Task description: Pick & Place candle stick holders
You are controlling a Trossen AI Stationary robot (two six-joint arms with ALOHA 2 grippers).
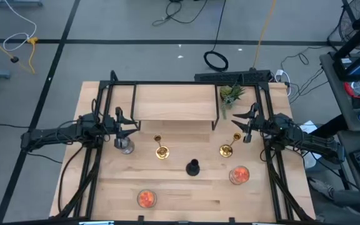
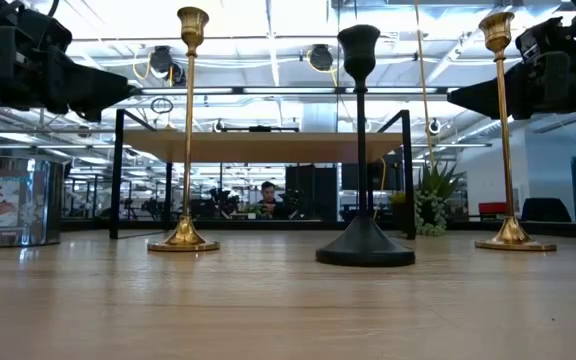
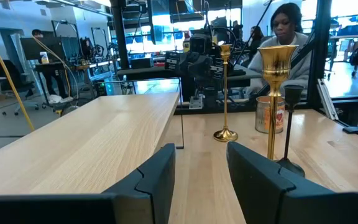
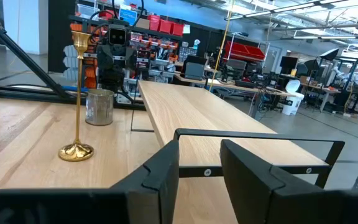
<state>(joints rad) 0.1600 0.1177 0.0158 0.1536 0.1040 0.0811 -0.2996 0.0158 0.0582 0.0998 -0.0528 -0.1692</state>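
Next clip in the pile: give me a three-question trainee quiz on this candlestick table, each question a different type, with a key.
1. True or false: the black candlestick holder stands nearer the table's front edge than both gold candlestick holders, one on the left and one on the right.
2. Multiple choice: the left claw is A) shut on a gold holder, B) open and holding nothing, C) resting on the raised wooden shelf.
3. Fill in: the potted plant stands at the shelf's ____ end, nearest the right claw, which is also open.

Key: 1 true; 2 B; 3 right.
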